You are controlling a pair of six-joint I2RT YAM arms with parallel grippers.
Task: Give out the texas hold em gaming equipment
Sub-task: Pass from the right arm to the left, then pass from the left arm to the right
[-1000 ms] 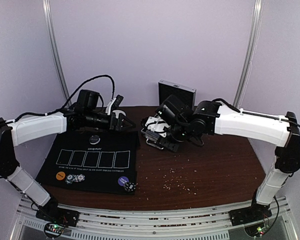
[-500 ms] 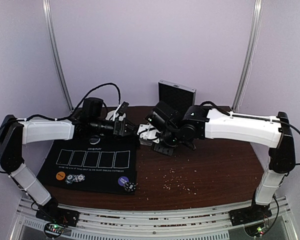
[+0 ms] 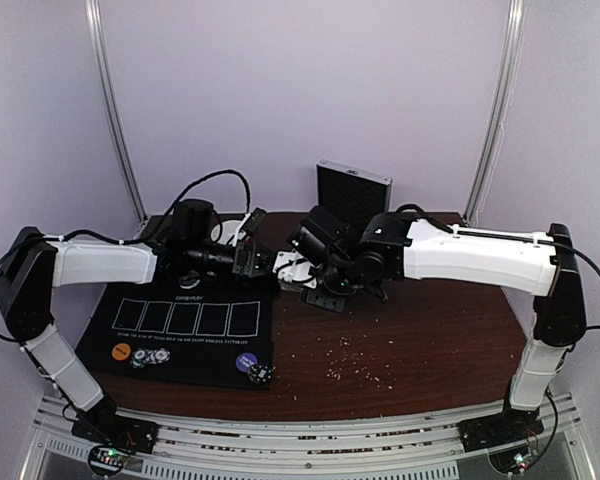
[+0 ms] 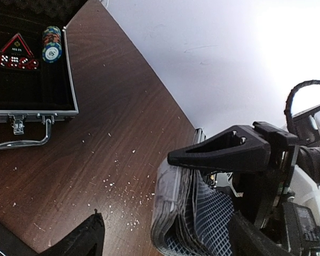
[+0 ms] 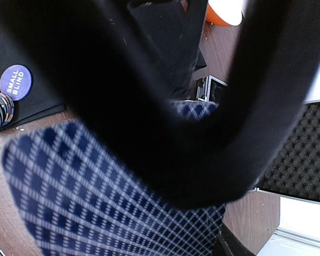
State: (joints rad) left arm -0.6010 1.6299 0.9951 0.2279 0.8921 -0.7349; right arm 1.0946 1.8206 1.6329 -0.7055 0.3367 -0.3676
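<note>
The blue-checked deck of cards point(image 4: 188, 213) hangs just above the table point(image 3: 410, 340), pinched by the right pincer point(image 3: 296, 262). The left pincer point(image 3: 254, 256) faces it, spread wide. Nearby lies a black mat point(image 3: 195, 340) carrying chips point(image 3: 152, 356), and an open case point(image 4: 37, 85) sits behind.

FREE: right-near table point(image 3: 420, 345), bare wood, crumbs point(image 3: 352, 372) | BLOCKED: far centre, left arm point(image 3: 100, 265) and right arm point(image 3: 470, 255) meet, card deck point(image 4: 200, 213) between, open case point(image 3: 352, 188) behind | LEFT-NEAR: mat point(image 3: 105, 335), chips point(image 3: 152, 356) on near edge
</note>
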